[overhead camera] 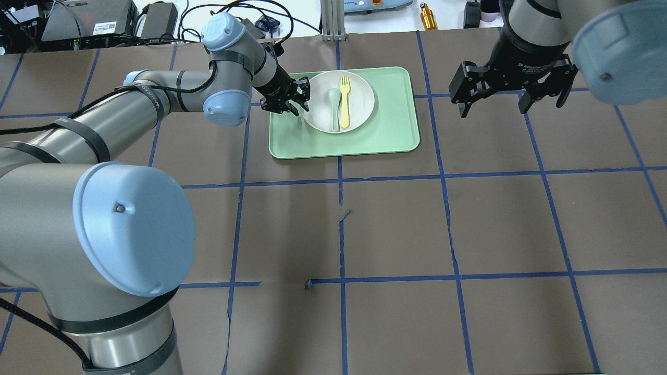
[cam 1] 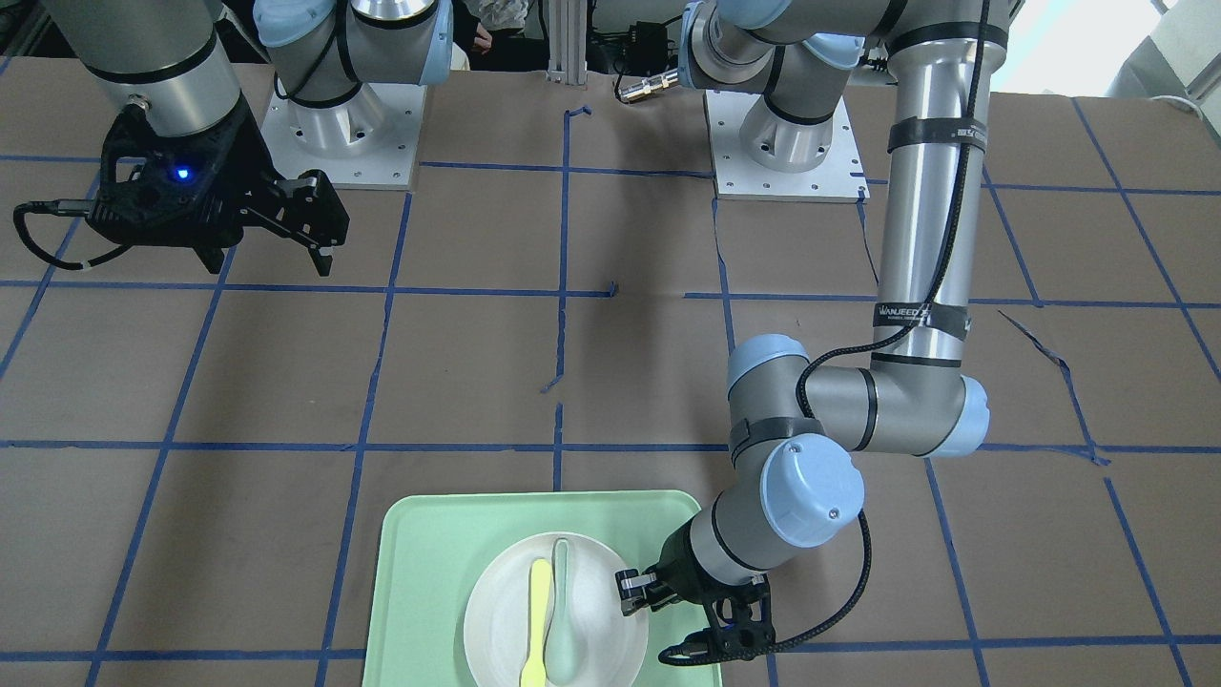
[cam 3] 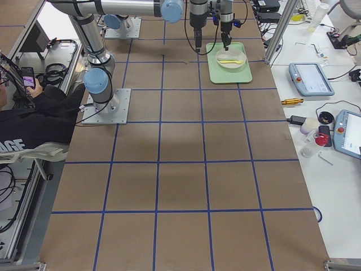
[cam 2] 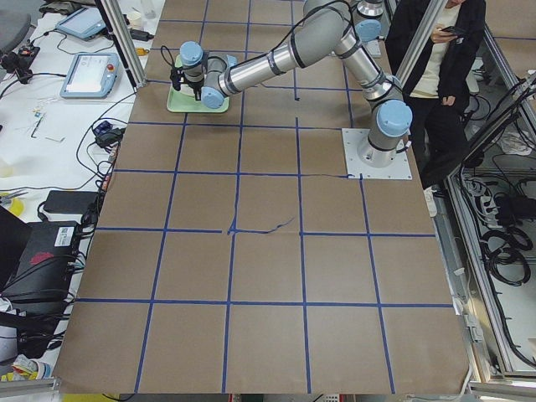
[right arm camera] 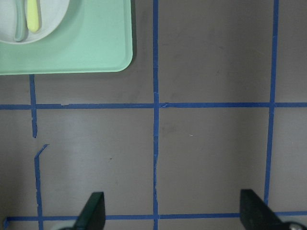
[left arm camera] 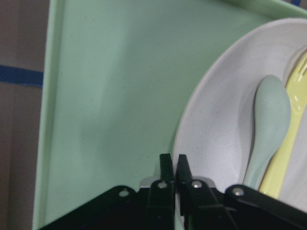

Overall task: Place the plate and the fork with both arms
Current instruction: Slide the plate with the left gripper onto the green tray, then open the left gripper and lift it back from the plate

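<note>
My left gripper is pinched narrow on the plate at its left rim. The plate sits on the green tray, fork and spoon inside. I should open and back away slowly so neither slides. My right gripper hangs wide open, well apart.

plate: matt, faintly speckled, plastic-like
tray: smooth plastic, soft sheen
fork: smooth plastic
table cover: matt, paper-like, taped lines
left arm: satin silvery metal
</note>
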Motion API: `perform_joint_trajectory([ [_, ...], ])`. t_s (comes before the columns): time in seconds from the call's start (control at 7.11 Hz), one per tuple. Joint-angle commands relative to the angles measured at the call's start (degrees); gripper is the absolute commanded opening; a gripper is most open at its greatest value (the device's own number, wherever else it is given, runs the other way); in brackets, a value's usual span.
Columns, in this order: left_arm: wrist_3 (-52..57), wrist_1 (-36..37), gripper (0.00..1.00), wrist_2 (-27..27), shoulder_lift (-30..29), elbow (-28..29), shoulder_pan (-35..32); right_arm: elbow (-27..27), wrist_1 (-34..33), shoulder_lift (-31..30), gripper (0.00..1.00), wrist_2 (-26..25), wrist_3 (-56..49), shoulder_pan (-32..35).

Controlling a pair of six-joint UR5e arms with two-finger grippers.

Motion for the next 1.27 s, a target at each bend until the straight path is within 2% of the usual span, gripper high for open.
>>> perform_joint_trajectory([
  [0.0, 1.6, 3.5, 1.00, 0.3, 5.1, -4.0, 0.3, 0.0, 0.0, 0.0, 1.00, 0.0, 0.0, 0.0],
  [0.14, 1.7, 3.0, 1.00, 6.0, 9.7, -7.7, 0.3, 0.0, 0.1, 0.0, 1.00, 0.0, -0.2, 0.0],
  [0.28, 1.9, 2.5, 1.00, 9.6, 15.0, -14.5, 0.2, 0.0, 0.2, -0.1, 1.00, -0.4, -0.8, -0.1],
  [0.42, 3.5, 1.6, 1.00, 9.9, 20.6, -18.9, 0.2, 0.1, 0.2, -0.1, 1.00, -0.4, -0.3, 0.0],
  [0.56, 10.7, -9.0, 1.00, 10.0, 25.3, -18.0, 0.4, 0.1, 0.2, -0.1, 1.00, -0.4, -0.3, 0.0],
  [0.84, 13.9, -31.7, 1.00, 16.8, 31.6, -9.6, 0.3, 0.1, 0.2, -0.1, 1.00, -0.4, -0.2, -0.1],
  [0.98, 13.9, -39.6, 1.00, 17.1, 34.2, -5.8, 0.2, 0.1, 0.2, -0.1, 1.00, -0.4, -0.2, 0.0],
  [1.12, 14.1, -43.1, 1.00, 19.0, 36.8, -3.9, 0.2, 0.2, 0.2, -0.1, 1.00, -0.5, -0.8, 0.0],
])
